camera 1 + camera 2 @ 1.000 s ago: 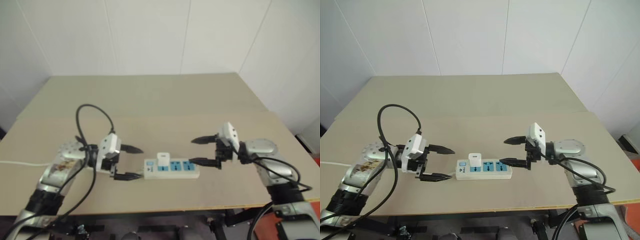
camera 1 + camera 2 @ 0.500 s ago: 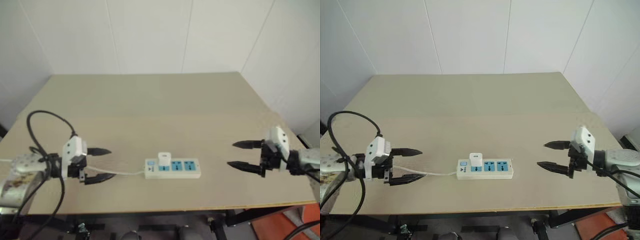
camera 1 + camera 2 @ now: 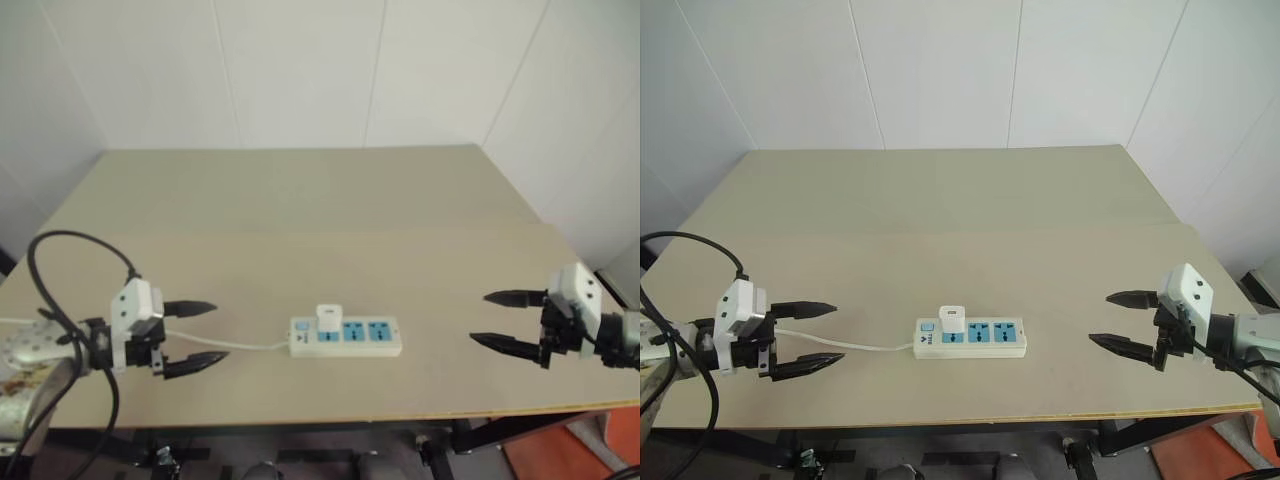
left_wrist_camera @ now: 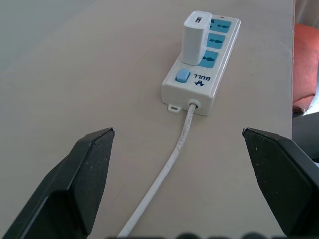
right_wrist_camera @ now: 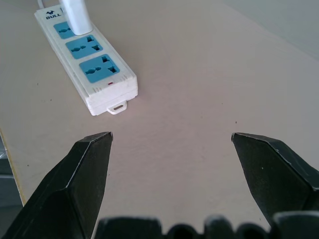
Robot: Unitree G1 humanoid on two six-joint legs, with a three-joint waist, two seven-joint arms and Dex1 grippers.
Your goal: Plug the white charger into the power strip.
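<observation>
Flanking power strip (image 3: 970, 337), wide bare table (image 3: 940, 210).

Both hands (image 3: 185, 337) (image 3: 505, 320) wide open, apart

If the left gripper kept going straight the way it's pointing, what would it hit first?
Probably the power strip, cord end first; the open left gripper points along its cord, though it may touch the table sooner.

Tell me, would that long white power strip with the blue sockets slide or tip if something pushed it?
The long white plastic power strip lies flat and low on the smooth beige table, so it would probably slide, not tip. Its thin white cord looks floppy and might drag slightly. The small white cube charger standing in the socket nearest the cord likely rides along.
</observation>
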